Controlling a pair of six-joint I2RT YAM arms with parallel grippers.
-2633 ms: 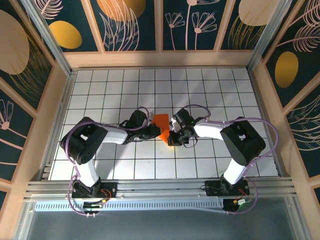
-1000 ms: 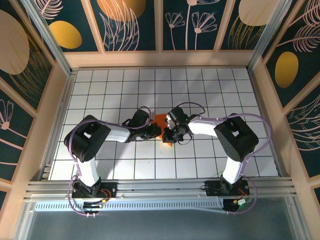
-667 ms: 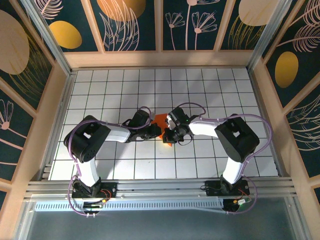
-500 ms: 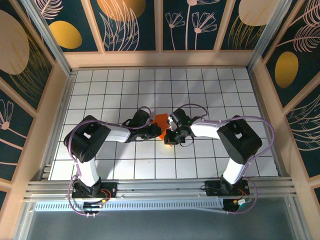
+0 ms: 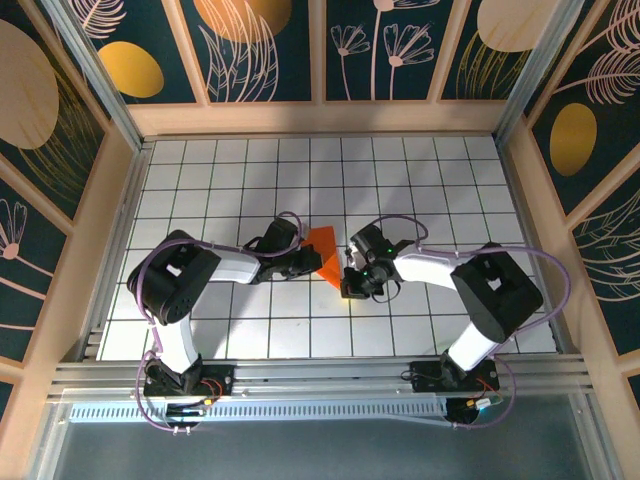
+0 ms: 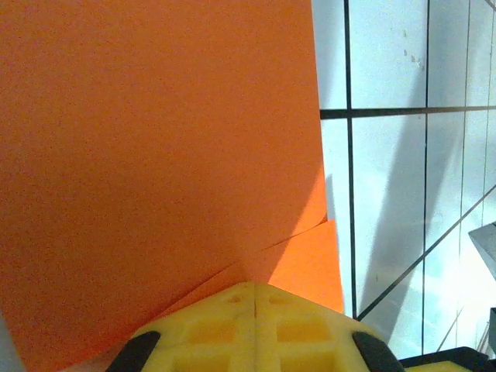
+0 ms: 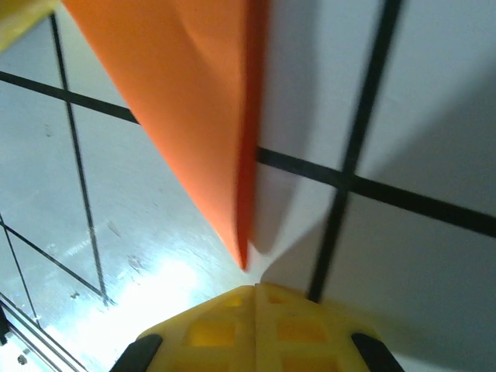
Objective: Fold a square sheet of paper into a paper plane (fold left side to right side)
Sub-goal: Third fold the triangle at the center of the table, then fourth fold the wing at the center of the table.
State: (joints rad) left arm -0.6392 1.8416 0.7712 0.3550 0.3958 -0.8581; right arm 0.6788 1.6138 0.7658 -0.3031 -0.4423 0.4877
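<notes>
Grid lines cross the white bench (image 5: 220, 180), where the square sheet of paper (image 5: 322, 250) lies folded into a pointed orange triangle between both arms. Left fingers (image 6: 209, 333) are closed against its left edge; whether they pinch it is unclear. Right fingers (image 7: 217, 325) are closed and empty, just beside its near tip.

A bright orange folded paper triangle (image 5: 322, 250) lies flat near the middle of the white gridded worktop (image 5: 220, 180), its narrow tip pointing toward the near edge. The left tool (image 5: 306, 263) sits at the triangle's left edge. The right tool (image 5: 349, 284) is just beside the tip, on its right.
</notes>
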